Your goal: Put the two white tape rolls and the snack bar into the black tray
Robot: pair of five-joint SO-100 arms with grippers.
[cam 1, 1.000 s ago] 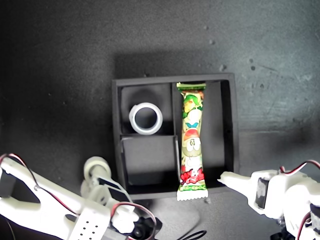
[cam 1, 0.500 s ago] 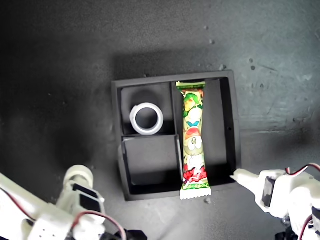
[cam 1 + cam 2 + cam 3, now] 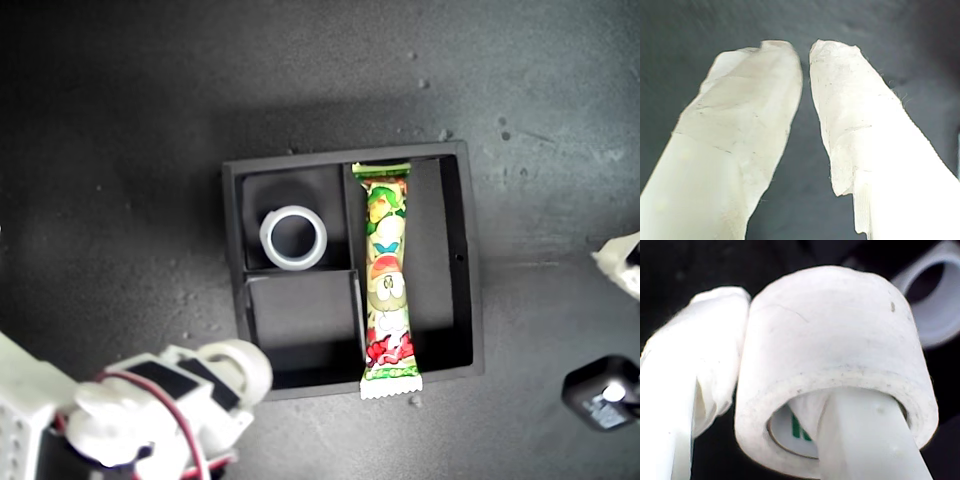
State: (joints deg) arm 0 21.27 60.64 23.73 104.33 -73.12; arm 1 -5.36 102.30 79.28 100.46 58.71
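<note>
The black tray (image 3: 465, 250) sits mid-scene in the exterior view. One white tape roll (image 3: 293, 237) lies in its small far compartment, and also shows in the second wrist view as a tape roll (image 3: 935, 300). The snack bar (image 3: 387, 280) lies along the long compartment, its near end over the tray's wall. My second gripper (image 3: 780, 365) is shut on the other white tape roll (image 3: 840, 330), one finger through its hole; this tape roll (image 3: 243, 363) hangs by the tray's near corner at the exterior view's left. My first gripper (image 3: 804, 55) is shut and holds nothing.
The tray's small near compartment (image 3: 300, 320) holds nothing. A white arm part (image 3: 622, 262) and a black part (image 3: 603, 392) show at the exterior view's right edge. Dark matte table (image 3: 130, 150) lies all around the tray.
The second arm swung with its roll away and then back towards the tray's near corner. The arm at the exterior view's right pulled back almost out of frame.
</note>
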